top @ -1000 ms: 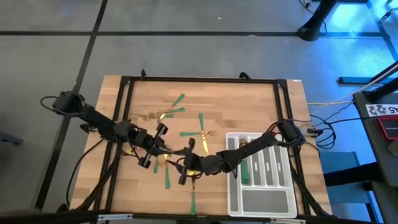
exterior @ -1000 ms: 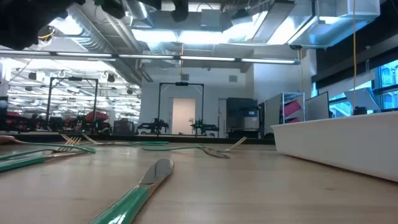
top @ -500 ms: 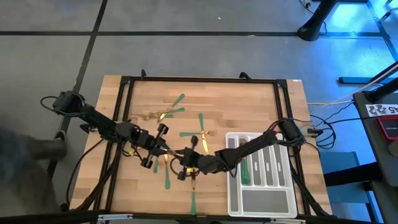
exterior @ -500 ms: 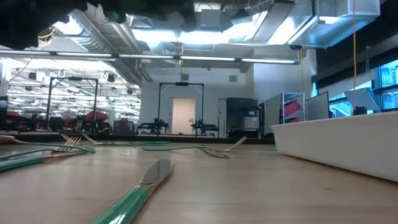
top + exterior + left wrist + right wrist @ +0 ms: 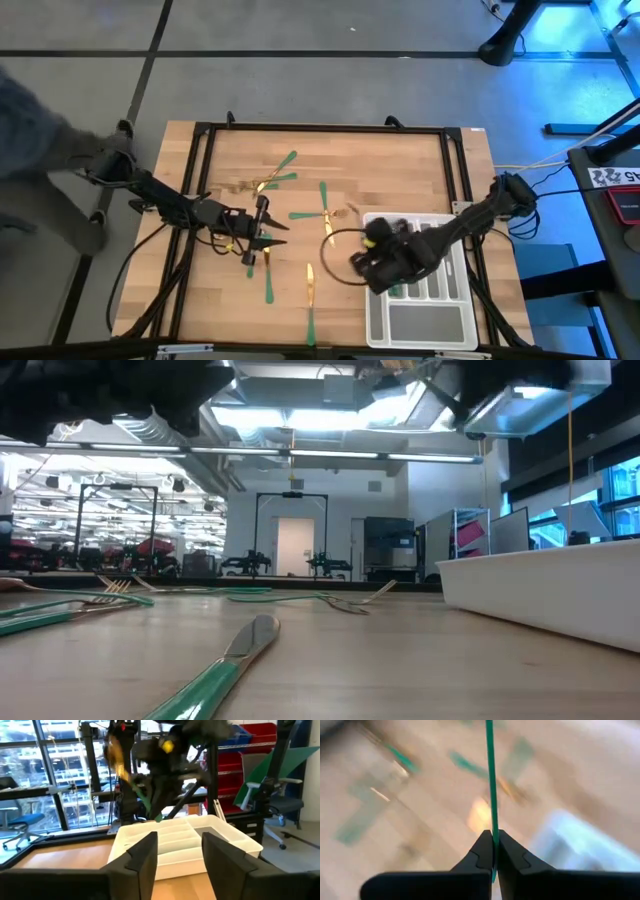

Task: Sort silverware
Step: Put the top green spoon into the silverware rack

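Note:
My right gripper (image 5: 368,262) hangs over the left edge of the pale grey divided tray (image 5: 420,320), shut on one piece of silverware (image 5: 145,800) with a gold head and a slim green handle. What kind of piece it is, I cannot tell. My left gripper (image 5: 272,232) stands open left of the table's middle, pointing toward the tray with nothing between its fingers (image 5: 150,857). Several more green-handled pieces (image 5: 322,205) lie flat on the wood around it. In the low view a knife (image 5: 225,665) lies nearest. My right gripper pinches the slim green handle (image 5: 491,820) between its two fingertips. The handle runs on straight ahead of the fingers. The fingers slant downward from the table's right side. The piece is clear of the table and stands slanted, gold head (image 5: 115,752) uppermost.
The tray (image 5: 175,837) holds a few pieces in its long slots (image 5: 432,270). A black frame (image 5: 320,127) rims the wooden table. A person shows blurred beyond the table's left edge (image 5: 40,150). Cables run off the right side (image 5: 545,165).
My right gripper has swung from beside my left gripper at the table's middle toward the right edge, over the tray's left side. It has sunk slightly and turned, taking the green-handled piece along. My left gripper has stayed put and tipped slightly.

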